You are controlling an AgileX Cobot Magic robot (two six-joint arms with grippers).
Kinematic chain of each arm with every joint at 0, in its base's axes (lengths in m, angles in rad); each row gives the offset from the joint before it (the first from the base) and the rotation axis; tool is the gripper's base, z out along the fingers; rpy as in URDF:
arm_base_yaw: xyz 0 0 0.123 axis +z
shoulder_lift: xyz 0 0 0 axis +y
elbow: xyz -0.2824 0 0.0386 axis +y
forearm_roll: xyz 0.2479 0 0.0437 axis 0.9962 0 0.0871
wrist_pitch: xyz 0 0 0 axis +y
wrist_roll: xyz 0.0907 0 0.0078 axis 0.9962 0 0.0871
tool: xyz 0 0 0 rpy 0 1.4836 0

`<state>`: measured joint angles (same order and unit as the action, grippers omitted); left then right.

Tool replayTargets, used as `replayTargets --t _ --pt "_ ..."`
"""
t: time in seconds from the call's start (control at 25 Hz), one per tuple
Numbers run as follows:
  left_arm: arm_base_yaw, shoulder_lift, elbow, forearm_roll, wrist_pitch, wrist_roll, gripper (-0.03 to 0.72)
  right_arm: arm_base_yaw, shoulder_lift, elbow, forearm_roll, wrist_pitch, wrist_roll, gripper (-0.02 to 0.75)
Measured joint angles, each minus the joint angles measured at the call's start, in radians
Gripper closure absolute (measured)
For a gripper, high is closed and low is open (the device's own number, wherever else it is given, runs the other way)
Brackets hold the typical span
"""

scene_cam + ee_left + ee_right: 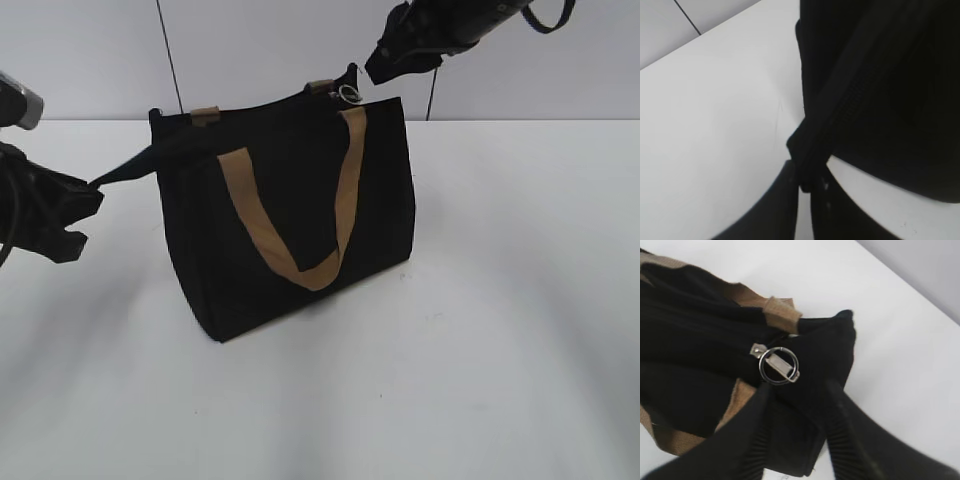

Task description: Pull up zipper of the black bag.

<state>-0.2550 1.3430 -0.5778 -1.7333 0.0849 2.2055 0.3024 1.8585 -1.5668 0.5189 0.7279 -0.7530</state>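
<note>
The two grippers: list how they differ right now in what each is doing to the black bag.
The left gripper is shut on a black fabric tab pulled out from the black bag's left end; the right gripper is open, gripping nothing. The left sits low beside the bag; the right hangs above its far top corner, by the zipper. Both are black.

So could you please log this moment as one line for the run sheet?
left pincer: shut on black bag end tab | right pincer: open, beside silvery ring zipper pull | boxy black fabric bag: upright on white table

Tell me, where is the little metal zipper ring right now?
The zipper sits at the black bag's top right end, beside a tan handle, just below the right gripper.
</note>
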Motion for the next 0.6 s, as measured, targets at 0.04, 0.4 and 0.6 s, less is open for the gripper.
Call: replayTargets --t 0.04,0.4,0.6 --pt "0.000 -0.010 0.000 0.000 0.006 0.000 0.522 -0.003 -0.010 -0.001 -0.004 0.000 0.001 0.445" --pt "0.000 -0.137 0.000 0.000 -0.005 -0.026 0.172 -0.010 -0.095 -0.001 -0.029 0.070 0.018 0.242" --pt "0.000 -0.230 -0.025 0.000 -0.004 -0.111 0.205 -0.025 -0.167 -0.001 -0.169 0.120 0.132 0.241"
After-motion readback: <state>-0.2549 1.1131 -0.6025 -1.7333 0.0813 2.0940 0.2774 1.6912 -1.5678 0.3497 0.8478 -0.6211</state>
